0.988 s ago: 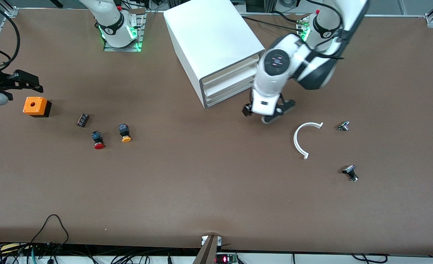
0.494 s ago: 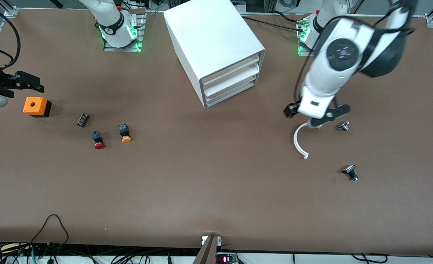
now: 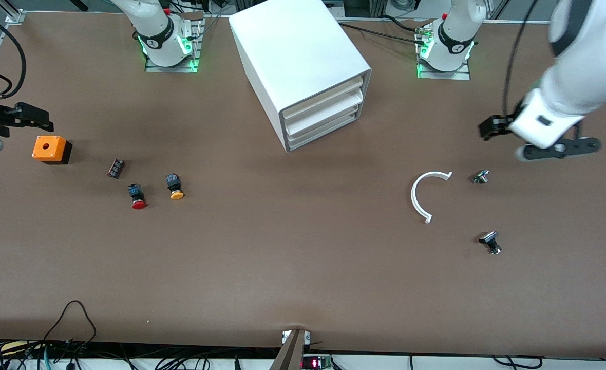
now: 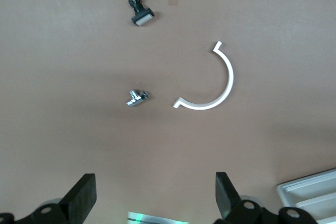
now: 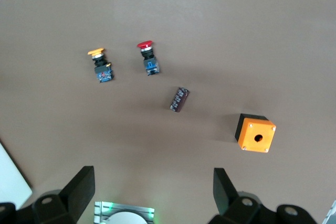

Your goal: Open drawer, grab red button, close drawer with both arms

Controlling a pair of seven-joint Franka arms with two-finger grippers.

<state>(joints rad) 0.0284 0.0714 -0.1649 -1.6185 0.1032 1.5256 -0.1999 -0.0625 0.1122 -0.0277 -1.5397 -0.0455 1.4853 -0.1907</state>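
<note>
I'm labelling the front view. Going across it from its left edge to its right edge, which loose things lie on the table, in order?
Orange box → small black block → red button → yellow button → cabinet → white arc → small metal part → black-capped part.

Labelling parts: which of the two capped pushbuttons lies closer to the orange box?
The red-capped button; the yellow-capped button lies farther from the orange box.

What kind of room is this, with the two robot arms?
Probably a robotics lab: two arms bolted to a brown table, cables along its edge, and test parts laid out, like a red button and a drawer cabinet.
</note>
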